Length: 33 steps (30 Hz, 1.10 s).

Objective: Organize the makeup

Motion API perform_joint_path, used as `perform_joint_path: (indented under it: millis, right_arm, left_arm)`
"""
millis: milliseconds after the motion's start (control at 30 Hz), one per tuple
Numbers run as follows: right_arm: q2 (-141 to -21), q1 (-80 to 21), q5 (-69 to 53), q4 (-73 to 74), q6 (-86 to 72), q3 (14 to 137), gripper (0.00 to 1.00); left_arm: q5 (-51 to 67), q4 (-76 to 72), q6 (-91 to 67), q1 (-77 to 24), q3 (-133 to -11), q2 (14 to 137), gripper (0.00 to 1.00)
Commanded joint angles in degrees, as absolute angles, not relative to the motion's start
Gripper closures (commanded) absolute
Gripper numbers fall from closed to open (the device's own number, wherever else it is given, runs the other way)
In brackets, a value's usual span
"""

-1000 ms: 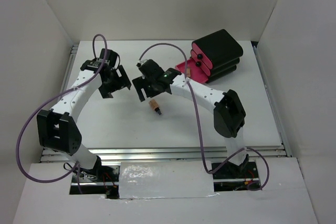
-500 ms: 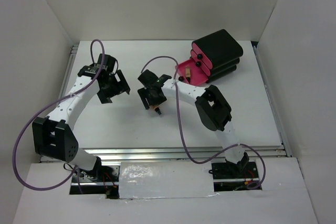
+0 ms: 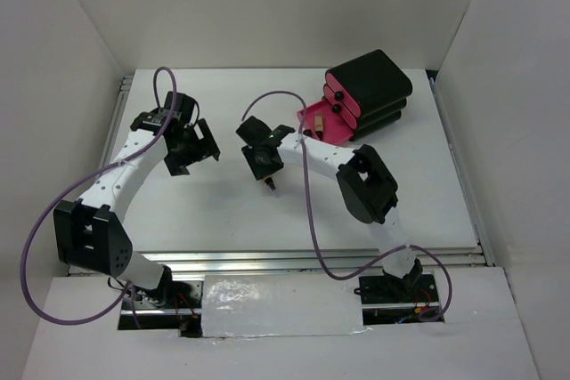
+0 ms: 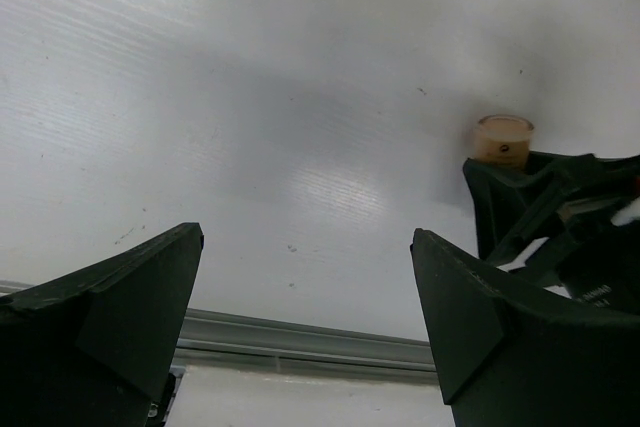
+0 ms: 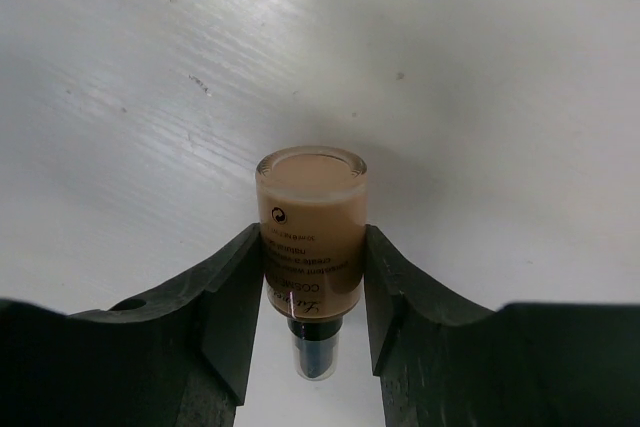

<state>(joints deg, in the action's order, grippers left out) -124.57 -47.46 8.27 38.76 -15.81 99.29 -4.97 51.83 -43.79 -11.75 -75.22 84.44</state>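
Note:
A tan little bottle point(image 5: 309, 192) with a black cap point(image 5: 316, 351) is held just above the white table between the fingers of my right gripper point(image 5: 312, 247). Both fingers press its sides, so the gripper is shut on it. In the top view the right gripper point(image 3: 265, 169) is at the table's middle and only the bottle's end point(image 3: 270, 187) shows below it. My left gripper point(image 3: 192, 143) is open and empty, to the left of it. The left wrist view shows the left gripper point(image 4: 307, 237) open over bare table, with the bottle point(image 4: 503, 137) at the right. A second tan bottle point(image 3: 313, 119) lies in an open pink drawer point(image 3: 322, 127). Compacts and sachets are out of view.
The black box with pink drawers point(image 3: 370, 86) stands at the back right, its lowest drawer pulled out toward the middle. White walls close the table on three sides. A metal rail point(image 4: 300, 332) runs along the table's near edge.
My right gripper has come down over the tan bottle and closed its fingers on it. My left arm has barely moved, gripper still open.

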Motion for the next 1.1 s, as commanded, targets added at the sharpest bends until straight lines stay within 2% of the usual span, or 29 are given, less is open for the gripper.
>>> perform_joint_path:
  millis: [0,300,433,567,767,1067]
  right_arm:
    - [-116.29,-45.01,13.35,37.27,-12.49,101.07,0.78]
    - [-119.09,-29.98,27.14,41.39,-5.45,109.68,0.78]
    - [-120.76,-25.67,28.56,40.78,-4.92,110.65,0.77]
    - [-122.87,-24.0,29.97,40.7,-4.66,111.97,0.77]
    - [-123.57,-23.29,29.88,38.41,-5.36,109.43,0.71]
    - [-123.58,-23.38,27.6,36.13,-7.65,107.94,0.7]
  left_arm:
    - [-3.87,50.63,-42.1,-11.43,-76.73,84.2,0.0]
    - [-2.55,48.34,-40.61,-11.43,-76.2,84.2,0.01]
    - [-2.37,48.25,-40.17,-11.43,-76.73,85.25,0.01]
    - [-2.9,48.95,-39.64,-11.43,-78.39,86.04,0.01]
    - [-3.16,49.66,-38.94,-11.43,-79.63,86.92,0.01]
    - [-3.43,50.1,-38.67,-11.43,-80.59,87.71,0.01]
